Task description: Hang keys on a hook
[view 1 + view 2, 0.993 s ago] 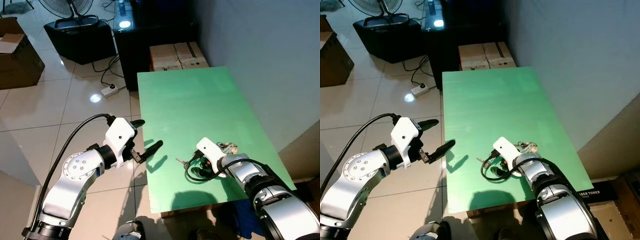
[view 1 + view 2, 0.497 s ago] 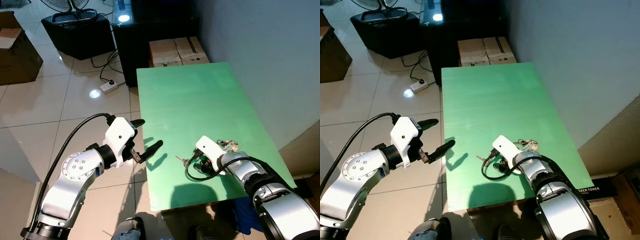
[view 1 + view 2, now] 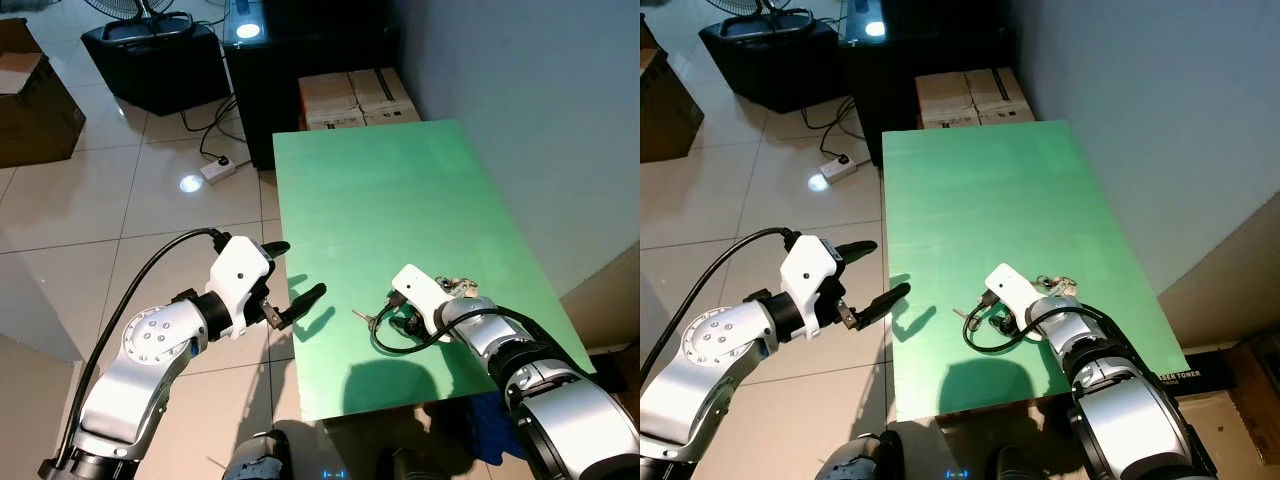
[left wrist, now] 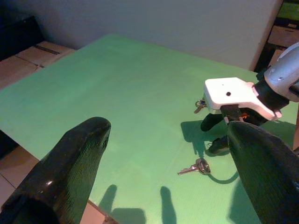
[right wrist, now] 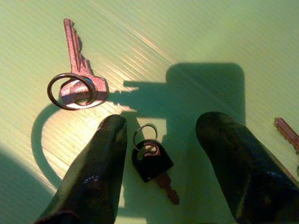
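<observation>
Black and long, the two fingers of the left gripper [image 3: 293, 276] stand spread wide with nothing between them, held over the left edge of the green table [image 3: 390, 190]; its silver arm runs out of the picture below. Ahead of it across the table, the right gripper [image 5: 161, 154] is lowered close to the surface, its fingers parted and unclenched with a gap on either side of a black-headed key [image 5: 152, 161] that lies flat between them on a small ring; whether the fingertips touch the table cannot be told, and in the head views the white wrist housing hides this key. Just beyond the fingertips, off to one side, lies a plain metal key [image 5: 77, 70] on a larger split ring, its blade pointing away from the gripper; it also shows as a small silver shape [image 3: 365, 319] on the table just left of the right gripper. Behind the gripper's wrist sits a further small bunch of keys [image 3: 462, 288], too small to make out singly, and the tip of another key [image 5: 287, 133] is cut off at the frame edge. Cardboard boxes [image 3: 355, 100] stand beyond the table's far end; their labels are too small to read.
</observation>
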### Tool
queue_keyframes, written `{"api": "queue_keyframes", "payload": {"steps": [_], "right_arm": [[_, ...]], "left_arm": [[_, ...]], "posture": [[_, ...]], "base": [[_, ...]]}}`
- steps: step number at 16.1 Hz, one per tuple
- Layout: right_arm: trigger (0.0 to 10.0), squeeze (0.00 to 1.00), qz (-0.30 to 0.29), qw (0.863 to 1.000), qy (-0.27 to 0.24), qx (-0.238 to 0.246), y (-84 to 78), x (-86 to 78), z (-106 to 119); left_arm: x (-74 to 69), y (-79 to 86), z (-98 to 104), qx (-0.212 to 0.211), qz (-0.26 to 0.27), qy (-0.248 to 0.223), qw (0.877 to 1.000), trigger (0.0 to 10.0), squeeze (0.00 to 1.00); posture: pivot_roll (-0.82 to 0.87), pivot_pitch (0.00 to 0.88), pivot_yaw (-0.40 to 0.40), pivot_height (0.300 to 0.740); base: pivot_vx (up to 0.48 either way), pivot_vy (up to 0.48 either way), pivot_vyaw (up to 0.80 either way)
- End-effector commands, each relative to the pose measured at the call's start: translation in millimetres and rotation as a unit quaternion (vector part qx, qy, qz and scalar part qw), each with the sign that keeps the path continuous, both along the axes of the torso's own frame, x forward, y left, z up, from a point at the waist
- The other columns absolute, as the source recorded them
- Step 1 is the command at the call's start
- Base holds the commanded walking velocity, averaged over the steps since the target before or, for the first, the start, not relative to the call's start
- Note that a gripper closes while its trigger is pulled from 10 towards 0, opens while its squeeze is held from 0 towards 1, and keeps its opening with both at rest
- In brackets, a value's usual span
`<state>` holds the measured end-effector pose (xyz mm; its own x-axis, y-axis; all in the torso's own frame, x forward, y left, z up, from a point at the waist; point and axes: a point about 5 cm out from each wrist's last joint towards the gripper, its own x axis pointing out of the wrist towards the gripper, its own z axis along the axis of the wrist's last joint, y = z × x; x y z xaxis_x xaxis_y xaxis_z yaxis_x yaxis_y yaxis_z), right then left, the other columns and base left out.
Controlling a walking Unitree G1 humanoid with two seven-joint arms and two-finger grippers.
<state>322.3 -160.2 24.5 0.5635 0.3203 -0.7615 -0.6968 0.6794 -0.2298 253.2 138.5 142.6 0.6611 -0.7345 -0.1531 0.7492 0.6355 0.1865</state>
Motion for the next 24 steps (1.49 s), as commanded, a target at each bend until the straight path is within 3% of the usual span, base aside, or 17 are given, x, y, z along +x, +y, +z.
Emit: {"api": "queue_keyframes", "payload": {"steps": [1, 19, 24], "right_arm": [[0.0, 0.00, -0.006, 1.000, 0.004, 0.001, -2.2, -1.1, -1.3], [0.0, 0.00, -0.034, 0.999, 0.011, 0.016, -15.0, -1.4, 0.1], [0.0, 0.00, -0.093, 0.990, -0.064, 0.087, -20.2, 10.8, 17.4]], "left_arm": [[-4.0, -1.6, 0.5, 0.003, -0.011, 0.006, 1.000, 10.0, 0.00], [-4.7, -1.8, 0.6, 0.006, -0.013, 0.005, 1.000, 10.0, 0.00], [-2.0, 0.7, 1.3, -0.002, 0.009, -0.013, 1.000, 10.0, 0.00]], "posture": [[0.04, 0.177, 0.035, 0.740], [0.02, 0.154, 0.032, 0.740], [0.00, 0.094, 0.010, 0.740]], "base": [[0.000, 0.000, 0.00], [0.000, 0.000, 0.00], [0.000, 0.000, 0.00]]}}
